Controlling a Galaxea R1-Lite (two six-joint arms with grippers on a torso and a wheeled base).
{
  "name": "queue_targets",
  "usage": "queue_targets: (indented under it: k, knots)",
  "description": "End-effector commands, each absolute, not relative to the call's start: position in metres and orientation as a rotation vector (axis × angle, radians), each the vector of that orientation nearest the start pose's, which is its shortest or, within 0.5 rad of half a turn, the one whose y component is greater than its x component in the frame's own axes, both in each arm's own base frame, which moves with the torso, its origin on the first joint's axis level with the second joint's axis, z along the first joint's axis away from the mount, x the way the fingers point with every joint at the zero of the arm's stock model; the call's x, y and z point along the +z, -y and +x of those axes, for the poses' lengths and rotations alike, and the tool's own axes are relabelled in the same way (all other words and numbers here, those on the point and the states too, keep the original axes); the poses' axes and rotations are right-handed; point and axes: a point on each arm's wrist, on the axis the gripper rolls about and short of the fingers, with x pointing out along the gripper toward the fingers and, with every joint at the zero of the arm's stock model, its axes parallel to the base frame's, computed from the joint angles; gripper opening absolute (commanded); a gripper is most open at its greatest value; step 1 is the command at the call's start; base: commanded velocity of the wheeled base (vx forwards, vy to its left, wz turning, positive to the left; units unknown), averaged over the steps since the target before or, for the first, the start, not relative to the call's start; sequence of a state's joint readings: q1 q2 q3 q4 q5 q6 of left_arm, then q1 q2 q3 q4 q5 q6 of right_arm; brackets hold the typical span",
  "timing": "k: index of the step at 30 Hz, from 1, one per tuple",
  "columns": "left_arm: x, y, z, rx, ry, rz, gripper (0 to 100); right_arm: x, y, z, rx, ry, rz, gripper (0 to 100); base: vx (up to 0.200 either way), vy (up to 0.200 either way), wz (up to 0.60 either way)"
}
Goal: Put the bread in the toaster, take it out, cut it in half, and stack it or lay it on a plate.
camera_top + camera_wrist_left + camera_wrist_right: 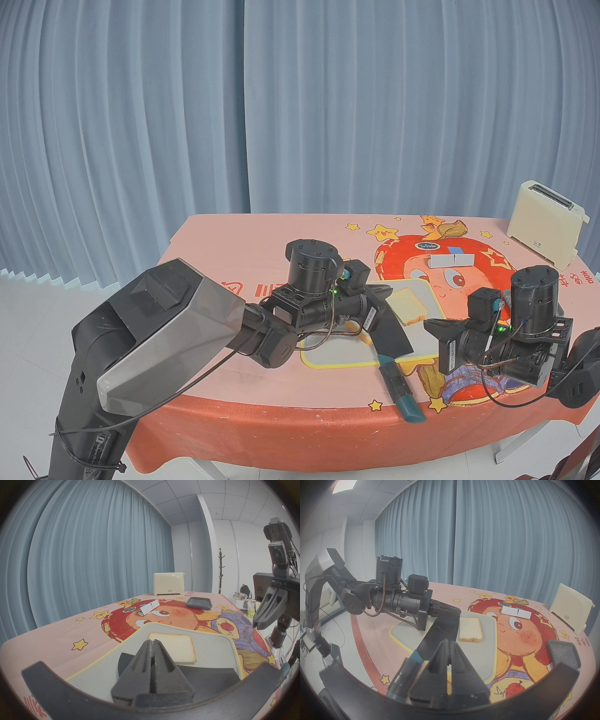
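Bread slice (173, 647) flat on the board (337, 355) — nothing gripped.

The left pincer (153, 645) is seen closed and empty, with the knife (392, 342) lying just below it; the bread slice is found just beyond its tips. The right pincer (449, 645), likewise shut on nothing, is held across the knife from it. The bread slice is judged light, soft and easily crushed — best taken gently by one edge. The toaster (544, 224) is set well beyond.

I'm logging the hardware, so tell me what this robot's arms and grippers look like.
The left arm and right arm are black, with cylindrical wrist housings, loose black cables and small green lights; the left carries an angular silver-grey shell. The left gripper and right gripper have matte black wedge-shaped fingers.
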State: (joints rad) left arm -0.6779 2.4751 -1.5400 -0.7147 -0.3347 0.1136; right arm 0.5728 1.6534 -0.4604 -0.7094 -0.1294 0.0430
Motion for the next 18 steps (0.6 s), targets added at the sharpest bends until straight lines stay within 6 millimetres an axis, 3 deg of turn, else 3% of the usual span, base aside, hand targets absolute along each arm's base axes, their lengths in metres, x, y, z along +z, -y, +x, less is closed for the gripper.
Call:
queue_targets:
  k: [1,8,11,13,16,18]
  knots:
    - [0.075,0.319,0.384,-1.02,-0.149,0.139,0,0.118,-0.133,0.211,0.423,-0.463,-0.125,0,0.0,0.0,0.0]
    - [0.091,0.314,0.384,-1.002,-0.116,0.133,0,0.12,-0.134,0.212,0.427,-0.451,-0.123,0,0.0,0.0,0.0]
    - [0.127,0.298,0.378,-0.98,-0.063,0.118,0,0.12,-0.135,0.211,0.434,-0.45,-0.126,0,0.0,0.0,0.0]
    - [0.138,0.287,0.371,-0.971,-0.063,0.121,0,0.121,-0.136,0.21,0.436,-0.449,-0.125,0,0.0,0.0,0.0]
    - [0.158,0.266,0.352,-0.955,-0.058,0.116,0,0.12,-0.136,0.21,0.436,-0.453,-0.128,0,0.0,0.0,0.0]
    - [0.173,0.235,0.325,-0.905,-0.074,0.116,0,0.12,-0.136,0.21,0.435,-0.452,-0.127,0,0.0,0.0,0.0]
